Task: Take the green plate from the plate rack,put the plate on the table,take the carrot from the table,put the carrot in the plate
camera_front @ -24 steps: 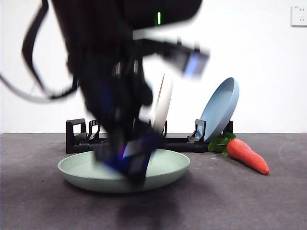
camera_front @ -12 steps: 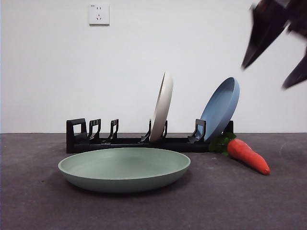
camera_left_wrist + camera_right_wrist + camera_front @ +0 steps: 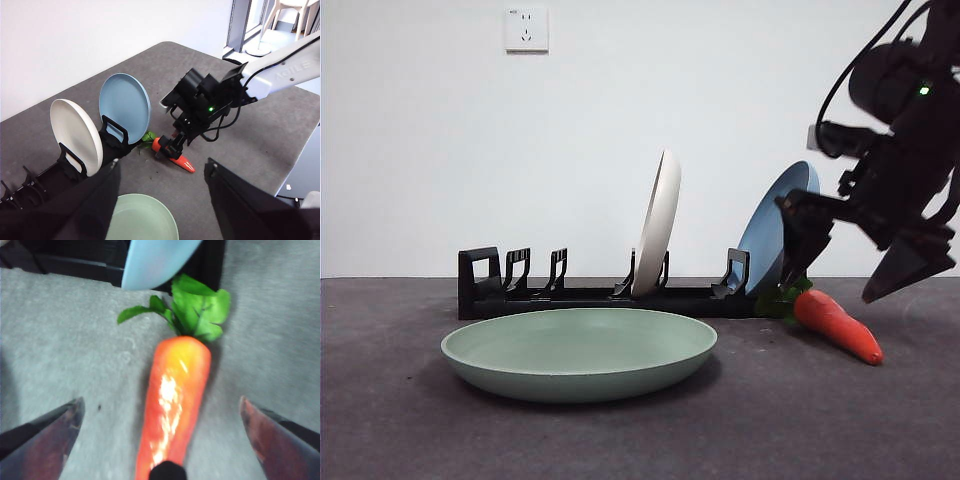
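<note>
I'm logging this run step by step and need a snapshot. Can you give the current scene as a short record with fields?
green plate: flat on the table, in front of the plate rack, nothing in it
carrot: lying on the table by the rack's blue-plate end, leaves toward the rack
right claw: open, poised above the carrot, one jaw on each side, not touching
left claw: open, holding nothing, raised above the scene
rack contents: cream plate, blue plate

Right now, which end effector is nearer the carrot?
Right. The right end effector hovers just above the carrot, jaws open on either side of it, not touching. The left end effector is raised well away, above the green plate.
</note>
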Controlling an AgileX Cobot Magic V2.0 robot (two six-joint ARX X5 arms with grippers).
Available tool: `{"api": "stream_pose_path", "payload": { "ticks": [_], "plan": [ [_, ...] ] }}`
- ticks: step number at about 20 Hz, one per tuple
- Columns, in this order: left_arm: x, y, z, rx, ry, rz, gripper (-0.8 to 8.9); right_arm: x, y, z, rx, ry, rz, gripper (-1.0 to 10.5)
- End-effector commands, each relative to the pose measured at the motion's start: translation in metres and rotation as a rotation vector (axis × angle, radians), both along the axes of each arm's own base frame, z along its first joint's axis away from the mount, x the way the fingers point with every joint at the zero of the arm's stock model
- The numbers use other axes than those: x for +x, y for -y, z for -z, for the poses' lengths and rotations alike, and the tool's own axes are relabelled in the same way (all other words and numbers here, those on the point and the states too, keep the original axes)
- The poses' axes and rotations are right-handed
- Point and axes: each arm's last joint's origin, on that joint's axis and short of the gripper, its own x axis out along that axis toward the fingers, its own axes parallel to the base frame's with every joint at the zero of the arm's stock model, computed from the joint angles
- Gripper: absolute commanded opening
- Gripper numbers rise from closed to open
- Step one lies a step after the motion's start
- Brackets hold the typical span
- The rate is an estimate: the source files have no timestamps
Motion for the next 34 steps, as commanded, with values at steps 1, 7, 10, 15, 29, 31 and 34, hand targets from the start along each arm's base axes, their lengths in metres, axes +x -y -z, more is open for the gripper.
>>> {"api": "stream_pose_path", "payload": {
  "ticks": [1, 7, 10, 15, 29, 31, 34],
  "plan": [
    [0.0, 0.0, 0.0, -0.007, -0.003, 0.0, 2.91, 0.004, -0.006, 0.01, -0.012, -0.006, 0.019, 5.0],
    [0.0, 0.0, 0.001, -0.006, -0.003, 0.0, 2.91, 0.009, -0.01, 0.024, -0.031, -0.021, 0.075, 3.4],
    [0.0, 0.0, 0.0, -0.007, -0.003, 0.0, 2.91, 0.009, -0.009, 0.024, -0.027, -0.023, 0.079, 1.3],
    [0.0, 0.0, 0.0, -0.007, -0.003, -0.001, 2.91, 0.009, -0.009, 0.025, -0.015, -0.037, 0.099, 1.2],
    [-0.001, -0.001, 0.003, 0.023, -0.017, -0.002, 2.91, -0.064, -0.118, -0.037, 0.141, 0.04, -0.254, -0.1],
    [-0.001, -0.001, 0.004, 0.03, -0.02, -0.002, 2.91, -0.07, -0.144, -0.027, 0.141, 0.068, -0.28, -0.1],
    [-0.001, -0.001, 0.005, 0.042, -0.026, -0.002, 2.91, -0.07, -0.163, -0.007, 0.165, 0.054, -0.292, -0.1]
  ]
}}
